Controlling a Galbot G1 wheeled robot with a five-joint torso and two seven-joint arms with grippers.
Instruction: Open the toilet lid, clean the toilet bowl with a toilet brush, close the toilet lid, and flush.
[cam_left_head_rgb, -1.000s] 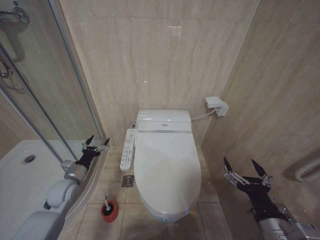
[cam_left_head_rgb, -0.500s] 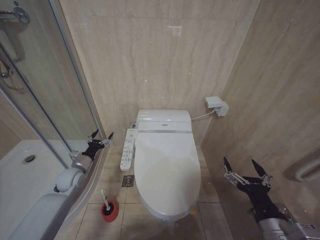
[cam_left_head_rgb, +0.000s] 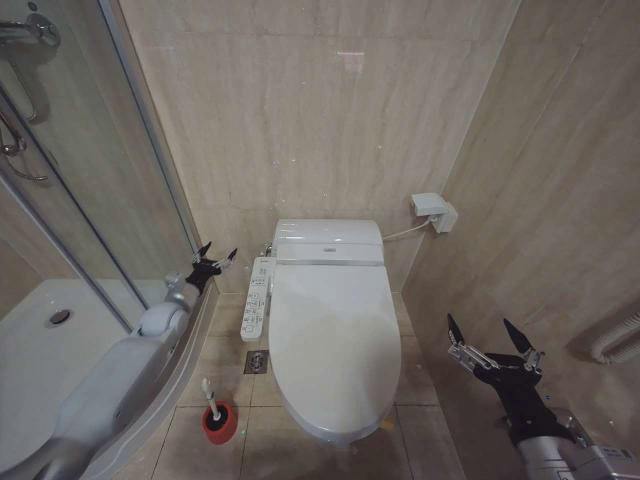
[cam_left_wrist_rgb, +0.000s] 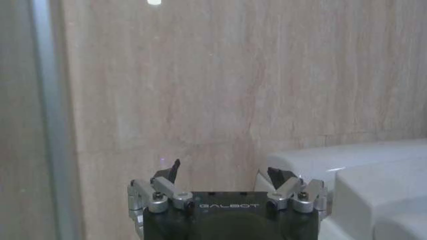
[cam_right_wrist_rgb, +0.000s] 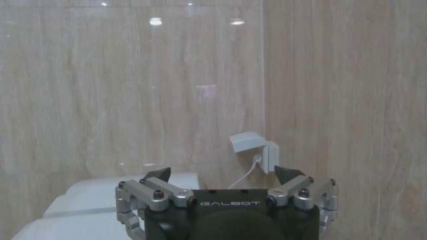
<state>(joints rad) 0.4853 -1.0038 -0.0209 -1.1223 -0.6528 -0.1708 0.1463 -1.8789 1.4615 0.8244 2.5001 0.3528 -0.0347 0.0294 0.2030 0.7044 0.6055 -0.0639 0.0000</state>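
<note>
The large glossy white oval plastic toilet lid (cam_left_head_rgb: 335, 345) lies closed. Left of it, the left gripper (cam_left_head_rgb: 213, 257) hovers open-fingered beside the white button panel (cam_left_head_rgb: 257, 297). Right of it, the right gripper (cam_left_head_rgb: 490, 343) hangs spread open.

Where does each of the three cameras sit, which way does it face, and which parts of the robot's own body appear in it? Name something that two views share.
Head view: high on the robot, looking forward and down at the closed toilet lid, the toilet brush and the floor; both arms show, with the left gripper and the right gripper.
Left wrist view: behind the open left gripper, facing the tiled wall.
Right wrist view: behind the open right gripper, facing the wall socket.
Shared: the wall socket also appears in the head view.
</note>
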